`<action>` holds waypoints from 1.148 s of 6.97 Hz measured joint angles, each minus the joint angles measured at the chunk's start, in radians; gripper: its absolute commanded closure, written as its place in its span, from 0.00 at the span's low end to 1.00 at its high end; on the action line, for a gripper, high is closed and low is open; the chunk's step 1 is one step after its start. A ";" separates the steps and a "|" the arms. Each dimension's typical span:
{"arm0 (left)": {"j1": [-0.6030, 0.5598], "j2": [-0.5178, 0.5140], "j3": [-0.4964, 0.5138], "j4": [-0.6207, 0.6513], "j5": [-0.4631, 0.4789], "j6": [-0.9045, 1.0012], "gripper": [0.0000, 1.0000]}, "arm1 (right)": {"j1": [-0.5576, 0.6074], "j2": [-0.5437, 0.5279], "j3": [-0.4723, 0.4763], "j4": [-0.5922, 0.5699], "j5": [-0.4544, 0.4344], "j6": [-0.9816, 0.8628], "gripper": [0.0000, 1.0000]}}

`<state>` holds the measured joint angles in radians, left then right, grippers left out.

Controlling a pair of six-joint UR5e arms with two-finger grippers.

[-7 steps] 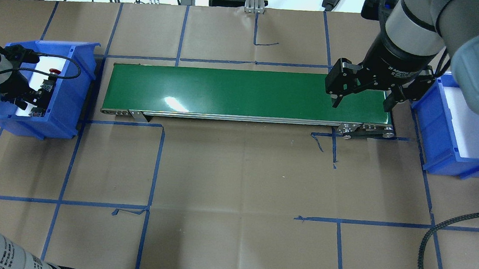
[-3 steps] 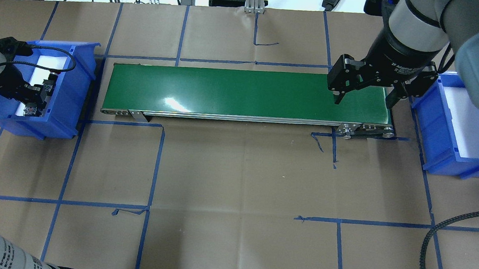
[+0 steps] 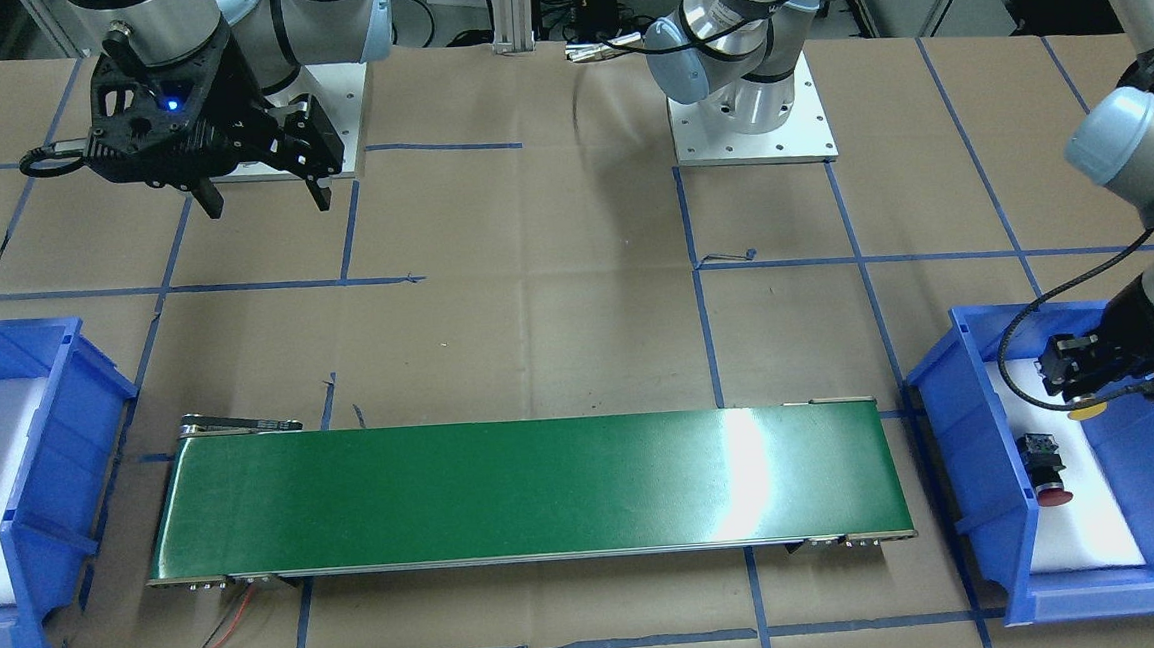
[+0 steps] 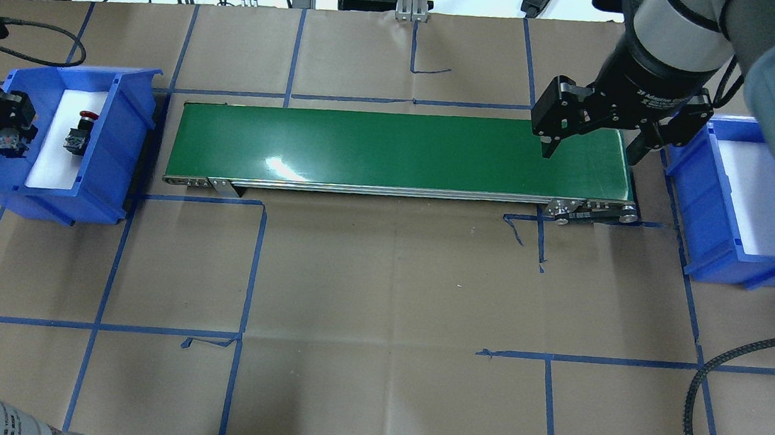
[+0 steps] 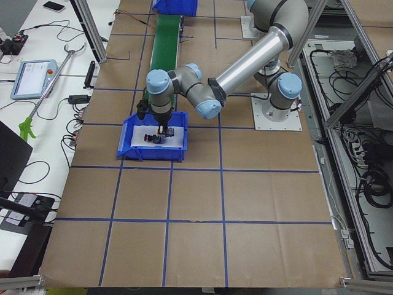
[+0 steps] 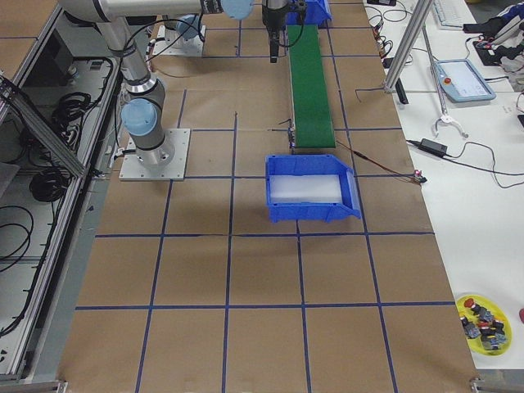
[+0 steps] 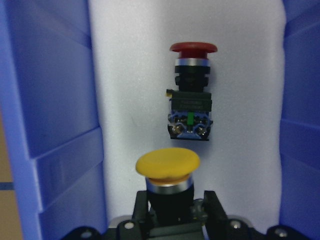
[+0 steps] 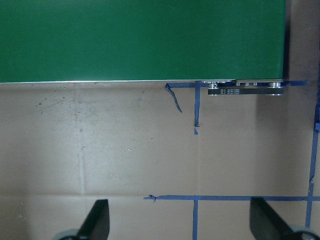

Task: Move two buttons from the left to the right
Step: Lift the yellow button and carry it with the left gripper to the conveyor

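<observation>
The yellow button (image 7: 167, 165) has just come up off the white foam (image 7: 125, 75) that lines the left bin (image 4: 108, 169). A second ago the left gripper (image 4: 8, 133) was down low in the near part of that bin. Now it has risen, and in the overhead view it sits toward the bin's outer left wall with the button in its grasp. The wrist view shows its two fingers closed tight on the black collar just under the yellow cap. The cap points toward the far end of the bin and hangs above the foam.

The red button (image 4: 79, 131) lies on its side on the foam inside the same bin, apart from the gripper, its cap also toward the far end.

The right gripper (image 4: 587, 155) hovers over bare table on the near side of the right end of the green belt (image 4: 394, 147), jaws spread wide with nothing between them. Over the last second it has only drifted a little toward the far side. The right bin (image 4: 687, 204) stands just beyond that end of the belt.

So the first pick-up looks done and the grip looks secure. The likely next step is to carry the yellow button across to the belt's left end. Both buttons are on the left side, so the task is at an early stage.
</observation>
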<state>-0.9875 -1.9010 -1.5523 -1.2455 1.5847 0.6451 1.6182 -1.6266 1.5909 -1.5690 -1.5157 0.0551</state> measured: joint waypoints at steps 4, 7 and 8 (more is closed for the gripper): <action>-0.096 -0.007 0.234 -0.290 0.002 -0.012 0.99 | -0.002 0.001 0.001 0.001 0.000 -0.002 0.00; -0.310 -0.020 0.230 -0.298 0.000 -0.213 0.99 | -0.002 0.001 0.000 0.001 0.000 0.000 0.00; -0.393 -0.032 0.223 -0.291 -0.007 -0.324 0.99 | -0.002 0.001 -0.003 -0.001 0.000 0.002 0.00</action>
<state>-1.3805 -1.9326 -1.3298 -1.5370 1.5775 0.3216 1.6160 -1.6260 1.5874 -1.5697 -1.5157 0.0573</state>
